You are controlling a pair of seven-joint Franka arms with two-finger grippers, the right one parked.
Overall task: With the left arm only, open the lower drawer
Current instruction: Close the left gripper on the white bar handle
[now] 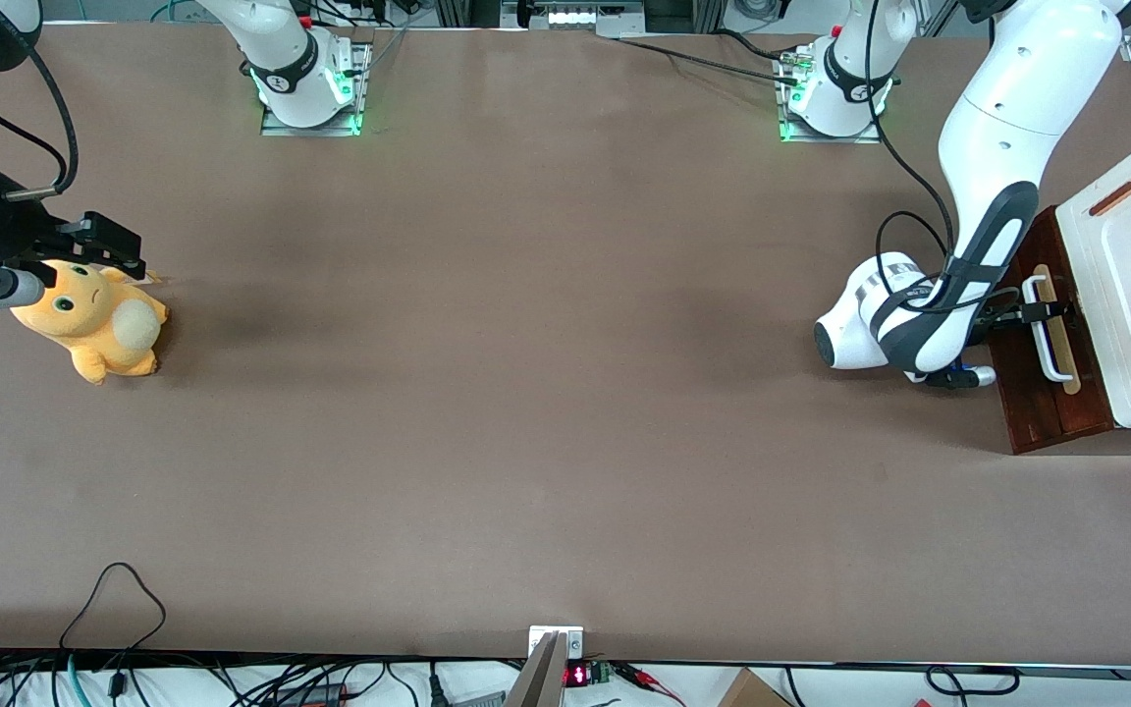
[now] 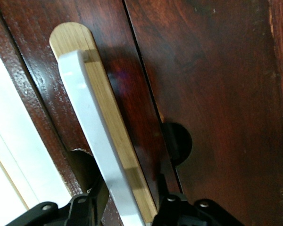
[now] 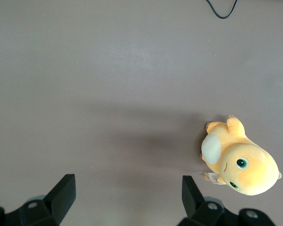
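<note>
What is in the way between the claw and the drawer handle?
Nothing visible. The left arm's claw is already at the lower drawer, with one finger on each side of the white loop handle. The brown table in front of the drawer, where it must slide out, shows only the arm itself.

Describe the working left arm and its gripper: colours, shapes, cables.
The left arm is glossy white with rounded jointed segments, a dark grey inset panel and a silver-ringed wrist; thin black cables run along it. Its small black two-finger gripper, at the drawer handle, has bolted finger mounts.
</note>
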